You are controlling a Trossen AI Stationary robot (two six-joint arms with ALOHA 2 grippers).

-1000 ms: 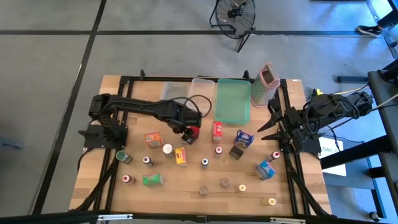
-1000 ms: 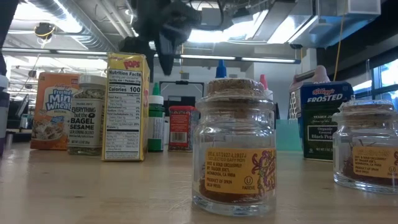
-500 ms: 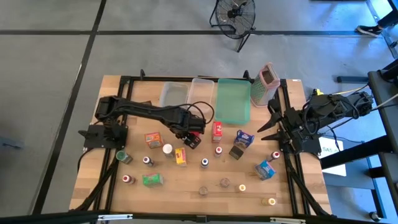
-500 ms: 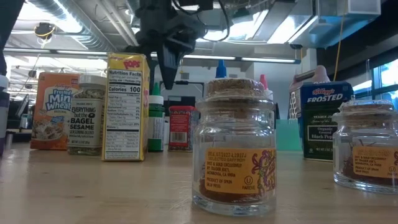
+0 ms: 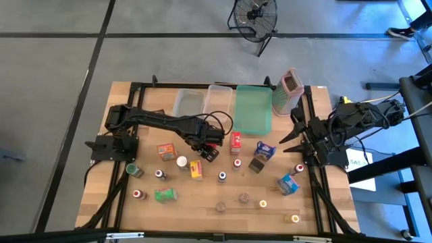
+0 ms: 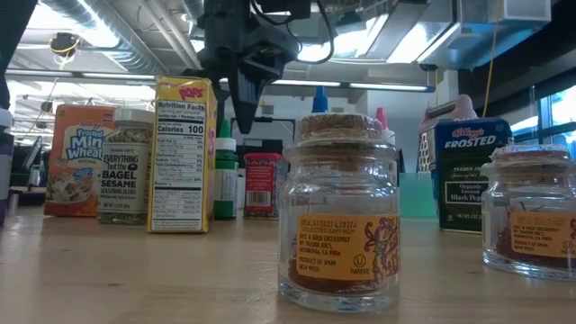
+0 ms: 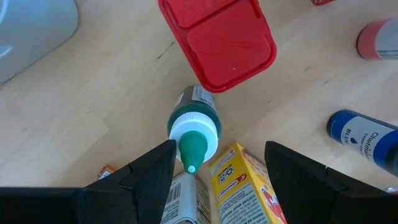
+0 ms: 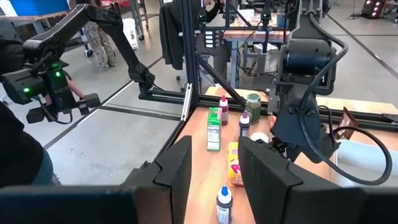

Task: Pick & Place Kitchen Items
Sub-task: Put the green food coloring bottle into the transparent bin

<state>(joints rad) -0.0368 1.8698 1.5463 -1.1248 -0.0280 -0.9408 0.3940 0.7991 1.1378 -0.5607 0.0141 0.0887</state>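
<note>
High view: the left gripper [image 5: 211, 152] is seen slightly below its earlier place, jaws held wide and empty above the green-capped bottle [image 7: 194, 127]

Likely robotics lab: concrete floor [image 5: 54, 101], floor fan [image 5: 255, 15], aluminium frames [image 8: 189, 68], cluttered benches behind.
</note>
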